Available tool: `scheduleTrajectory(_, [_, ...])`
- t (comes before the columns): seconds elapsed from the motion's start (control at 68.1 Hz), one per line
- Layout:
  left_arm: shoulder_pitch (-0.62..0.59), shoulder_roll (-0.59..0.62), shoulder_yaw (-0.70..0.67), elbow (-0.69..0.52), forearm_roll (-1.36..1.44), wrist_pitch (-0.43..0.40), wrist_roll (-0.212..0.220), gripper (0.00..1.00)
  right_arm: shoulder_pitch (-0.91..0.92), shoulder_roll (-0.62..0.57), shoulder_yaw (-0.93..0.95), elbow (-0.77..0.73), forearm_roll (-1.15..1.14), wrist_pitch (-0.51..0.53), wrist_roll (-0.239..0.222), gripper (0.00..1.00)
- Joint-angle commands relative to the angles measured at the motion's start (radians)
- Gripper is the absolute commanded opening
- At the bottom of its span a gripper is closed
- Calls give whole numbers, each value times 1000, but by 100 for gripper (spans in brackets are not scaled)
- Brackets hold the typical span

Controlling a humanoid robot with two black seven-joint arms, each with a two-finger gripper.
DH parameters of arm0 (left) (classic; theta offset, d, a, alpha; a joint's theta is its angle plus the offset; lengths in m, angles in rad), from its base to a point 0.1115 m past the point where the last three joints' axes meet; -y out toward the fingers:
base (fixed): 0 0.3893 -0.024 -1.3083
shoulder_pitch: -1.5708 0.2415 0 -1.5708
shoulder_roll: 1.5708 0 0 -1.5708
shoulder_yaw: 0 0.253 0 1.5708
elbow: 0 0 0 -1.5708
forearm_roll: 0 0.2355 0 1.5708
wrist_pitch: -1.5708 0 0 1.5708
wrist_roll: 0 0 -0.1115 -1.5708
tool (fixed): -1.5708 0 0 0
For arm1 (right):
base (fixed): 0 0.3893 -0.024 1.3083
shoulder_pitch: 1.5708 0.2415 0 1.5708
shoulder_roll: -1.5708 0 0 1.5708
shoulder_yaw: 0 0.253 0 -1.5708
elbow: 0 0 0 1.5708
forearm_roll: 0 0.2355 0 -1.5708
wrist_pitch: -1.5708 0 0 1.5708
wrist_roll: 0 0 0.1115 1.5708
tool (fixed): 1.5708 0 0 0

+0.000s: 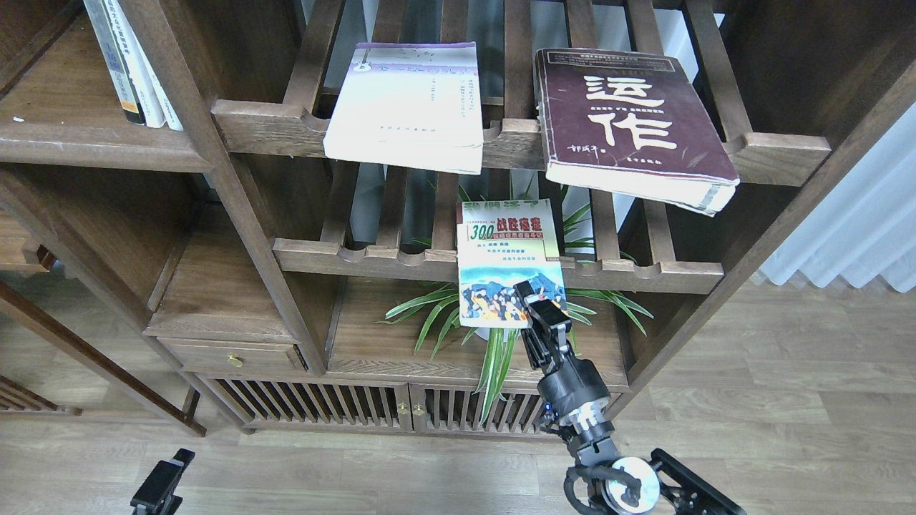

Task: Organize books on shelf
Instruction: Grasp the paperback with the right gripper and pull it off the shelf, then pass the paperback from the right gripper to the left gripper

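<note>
My right gripper (538, 306) is shut on the lower right corner of a green-and-white book (507, 257) with a colourful picture. It holds the book cover-up, resting over the front rail of the middle slatted shelf (372, 259). A white book (405, 104) and a dark maroon book (630, 121) lie flat on the upper slatted shelf (272, 121), both overhanging its front edge. Several books (132, 64) stand upright at the upper left. My left gripper (163, 488) shows at the bottom left edge, dark; its fingers cannot be told apart.
A potted green plant (494, 336) stands on the lower shelf right under the held book. A drawer (229, 356) and slatted cabinet doors (343, 411) sit below. The right shelf post (787, 214) slants beside my right arm. A white curtain (859, 229) hangs at the right.
</note>
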State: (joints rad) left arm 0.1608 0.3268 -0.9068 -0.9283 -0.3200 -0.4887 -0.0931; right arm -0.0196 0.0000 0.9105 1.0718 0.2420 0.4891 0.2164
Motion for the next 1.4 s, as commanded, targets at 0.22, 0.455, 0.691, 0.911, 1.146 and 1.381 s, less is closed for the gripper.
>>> scheduleTrajectory(0.22, [-23,-20,92,-3,-2,0,-10,100,-171,0,-21,79,-32,0,1,4])
scheduleTrajectory(0.455, [-32,-40,94,-17,-5,0,-7,100,-238,0,-64,79,-33,0,-46,5])
scheduleTrajectory(0.691, [-40,-75,108,-32,-5,0,-2,100,-253,0,-104,65,-33,0,-101,5])
scheduleTrajectory(0.911, [-37,-114,151,-75,-7,0,-11,100,-252,0,-113,46,-33,0,-172,5])
scheduleTrajectory(1.146, [-35,-132,189,-147,-8,0,-11,100,-249,0,-140,25,-32,0,-224,6])
scheduleTrajectory(1.381, [-41,-158,243,-149,-5,0,-8,100,-250,0,-174,10,-32,0,-284,7])
